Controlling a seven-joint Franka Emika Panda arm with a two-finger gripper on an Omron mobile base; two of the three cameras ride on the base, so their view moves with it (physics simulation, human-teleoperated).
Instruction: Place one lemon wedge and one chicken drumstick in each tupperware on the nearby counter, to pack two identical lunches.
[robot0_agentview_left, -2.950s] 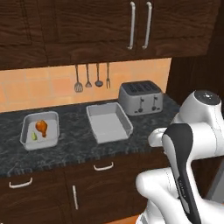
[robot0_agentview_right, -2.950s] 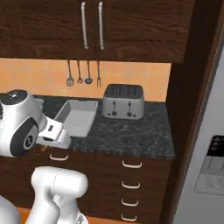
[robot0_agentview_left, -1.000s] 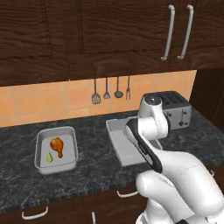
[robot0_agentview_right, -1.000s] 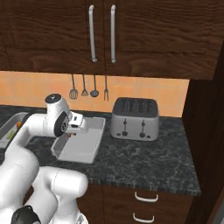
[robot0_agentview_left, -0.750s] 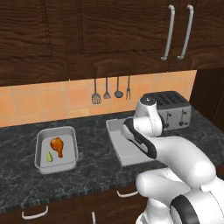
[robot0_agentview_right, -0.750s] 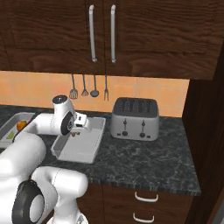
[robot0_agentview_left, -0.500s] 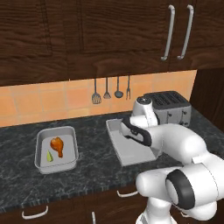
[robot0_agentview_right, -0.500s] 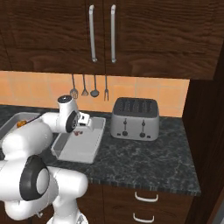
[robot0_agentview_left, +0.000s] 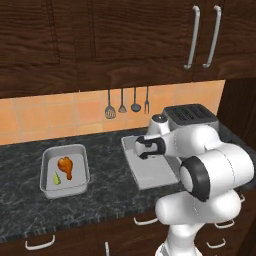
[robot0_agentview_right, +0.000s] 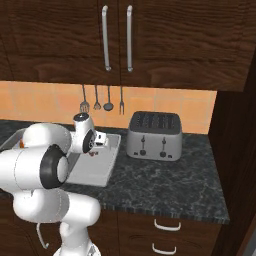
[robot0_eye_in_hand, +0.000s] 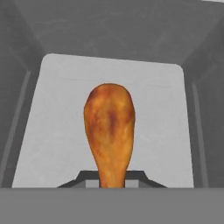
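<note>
Over the right-hand tupperware (robot0_agentview_left: 150, 172) the gripper (robot0_eye_in_hand: 112, 177) is hanging low, its fingers pinching the thin bone end of a chicken drumstick (robot0_eye_in_hand: 109, 131). That drumstick is pointing its fat end at the container's bare grey floor. Further left on the dark counter (robot0_agentview_left: 105, 192), well apart, the other tupperware (robot0_agentview_left: 46, 186) is holding a second drumstick (robot0_agentview_left: 66, 166) with a lemon wedge (robot0_agentview_left: 57, 178) just beside it. Behind the arm a silver toaster (robot0_agentview_right: 153, 135) is standing.
</note>
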